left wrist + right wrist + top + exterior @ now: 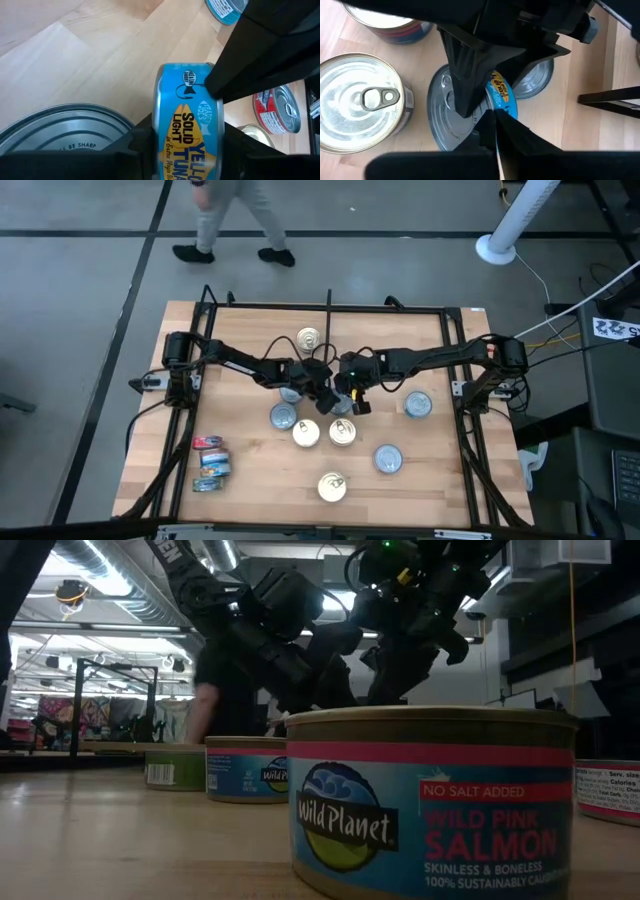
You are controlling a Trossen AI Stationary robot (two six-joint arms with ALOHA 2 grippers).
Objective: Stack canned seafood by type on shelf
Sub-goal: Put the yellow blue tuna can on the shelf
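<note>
- Looking straight down, the high view has the left gripper and the right gripper meeting at the middle of the shelf, over a cluster of tins; how wide either pair of fingers stands cannot be made out from here. A gold-topped tin sits apart behind them, another gold-topped one near the front edge, and red-and-blue labelled tins lie at the front left. A person's legs cross the grey floor beyond the board.
- From the low view, a Wild Planet salmon tin fills the foreground on the wood, both arms hanging dark behind it, with ceiling lights and a dim workshop beyond.
- In the left wrist view, the left fingers press on either side of a blue yellowfin tuna tin standing on its edge, partly closed around it, above a silver tin top.
- In the right wrist view, the right fingers are pinched fully together beside that same tuna tin, above a flat silver-blue tin.
</note>
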